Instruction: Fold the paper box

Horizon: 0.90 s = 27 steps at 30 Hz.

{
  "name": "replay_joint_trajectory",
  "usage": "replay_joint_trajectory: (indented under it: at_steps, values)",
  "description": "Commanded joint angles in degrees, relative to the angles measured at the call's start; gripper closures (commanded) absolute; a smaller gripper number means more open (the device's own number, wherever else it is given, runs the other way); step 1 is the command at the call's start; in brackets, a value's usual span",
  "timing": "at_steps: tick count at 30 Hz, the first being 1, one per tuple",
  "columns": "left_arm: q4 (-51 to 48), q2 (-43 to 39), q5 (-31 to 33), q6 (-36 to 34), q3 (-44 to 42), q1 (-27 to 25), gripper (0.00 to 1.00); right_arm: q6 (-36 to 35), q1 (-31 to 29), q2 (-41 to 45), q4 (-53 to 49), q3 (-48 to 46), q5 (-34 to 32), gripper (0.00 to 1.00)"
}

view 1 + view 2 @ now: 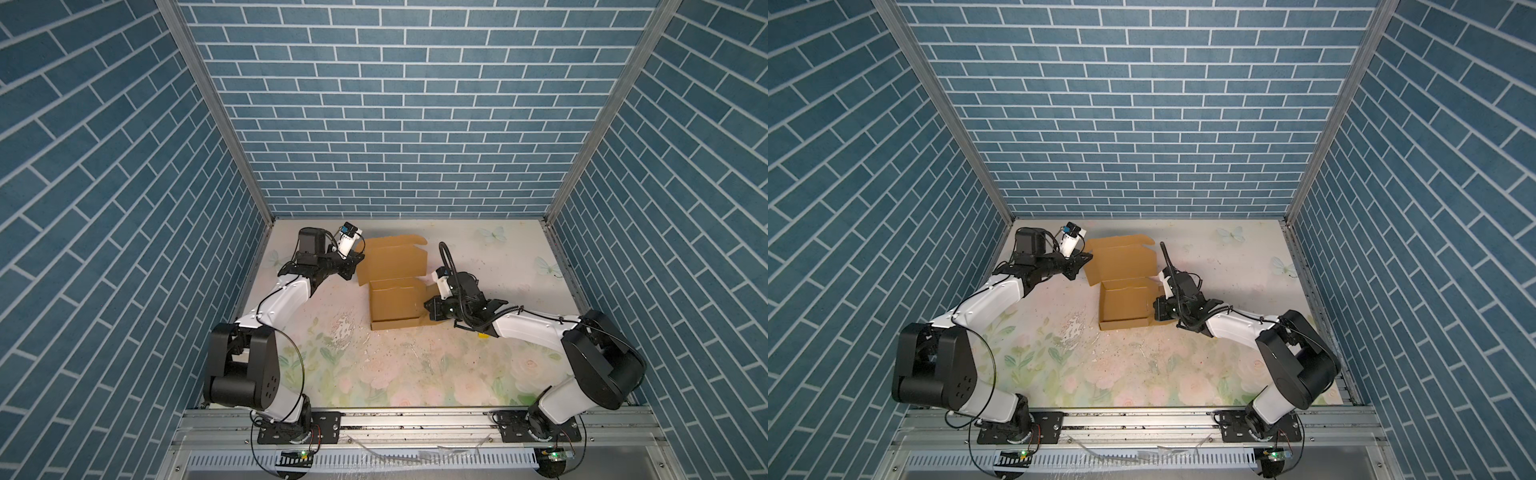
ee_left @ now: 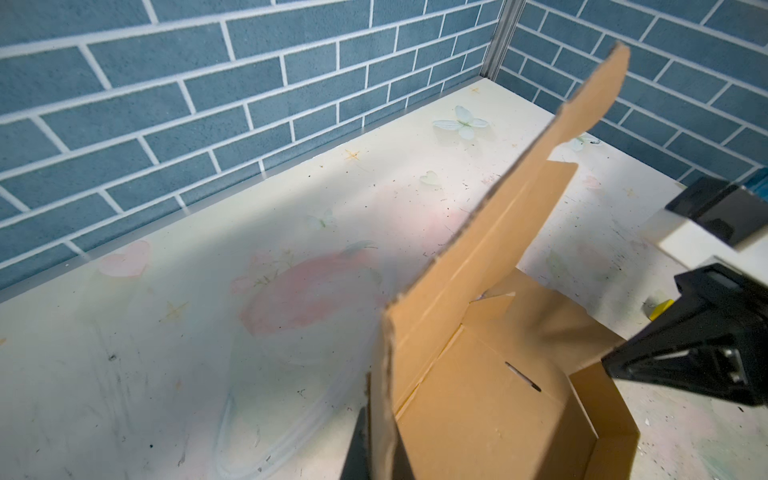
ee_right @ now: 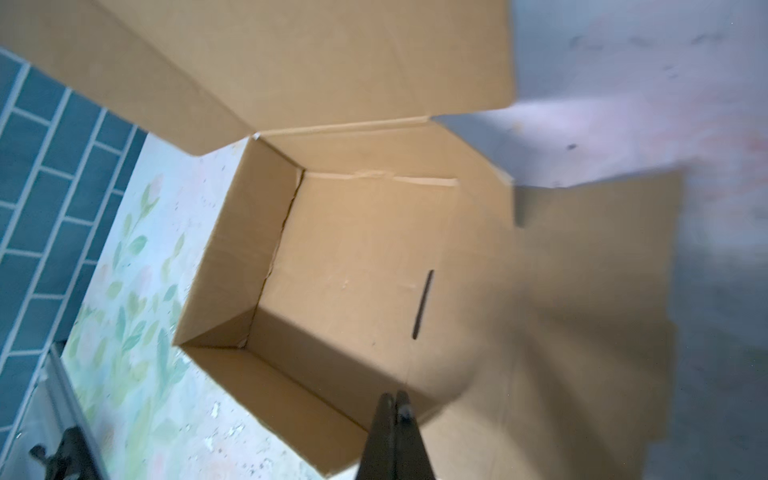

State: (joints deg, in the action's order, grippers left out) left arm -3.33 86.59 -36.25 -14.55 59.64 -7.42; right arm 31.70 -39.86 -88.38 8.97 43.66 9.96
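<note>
Two pincers: left pincer (image 1: pixel 355 262) clamps paper box (image 1: pixel 392 303) flap, tips hidden; right pincer (image 3: pixel 395 402) closed.

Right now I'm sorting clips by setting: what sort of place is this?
Likely a robot test cell: brick-print wall panels on aluminium framing, left arm and right arm bolted to a rail, flower-print tabletop.

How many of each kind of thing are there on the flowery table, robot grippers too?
paper box, brown: 1
robot grippers, black: 2 (left gripper, right gripper)
small yellow thing: 1
Total: 4
</note>
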Motion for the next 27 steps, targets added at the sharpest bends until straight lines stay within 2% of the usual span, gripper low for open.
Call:
replay_joint_trajectory:
  at_steps: [1, 3, 5, 8, 10, 12, 14, 17, 21, 27]
  values:
    - [-1.0, 0.5, -0.4, 0.4, -0.6, -0.2, 0.96, 1.6, 2.6, 0.6, 0.3, -0.7, -6.2, 0.99]
    - [-1.4, 0.3, -0.6, 0.5, -0.4, -0.1, 0.94, 1.5, 4.1, -0.3, -0.6, 0.5, -6.2, 0.99]
    - [-2.5, 0.0, -0.8, 0.6, 0.3, -0.2, 0.83, 1.6, 5.5, -0.5, -1.3, 1.3, -6.4, 0.99]
    - [-4.3, -1.0, -1.2, 0.7, 1.1, 0.0, 0.61, 0.6, 6.6, -1.0, -0.5, 1.7, -5.4, 0.99]
    - [-7.4, -1.9, -1.7, 2.5, 2.3, 0.7, 0.54, 0.1, 7.1, -1.5, -1.3, 2.9, -3.5, 0.98]
    - [-12.9, -3.3, 0.0, 3.8, 3.9, 0.9, 0.5, -0.2, 7.0, -1.4, -1.4, 3.5, -2.2, 0.98]
    - [-18.0, -6.2, 1.9, 4.5, 3.8, 1.0, 0.41, -0.3, 7.1, -1.3, 0.1, 3.3, -1.3, 0.98]
    - [-24.7, -10.7, 3.8, 5.8, 2.1, 1.7, 0.36, -0.9, 7.5, -2.5, 1.0, 4.1, -0.3, 0.98]
    - [-26.3, -16.4, 4.0, 13.7, -4.5, 3.0, 0.32, -1.0, 7.8, -3.8, 1.7, 5.7, 1.0, 0.98]
    - [-12.6, -18.8, 3.2, 31.3, -18.6, 3.0, 0.32, -0.6, 9.1, -7.7, 2.5, 9.2, 2.2, 0.98]
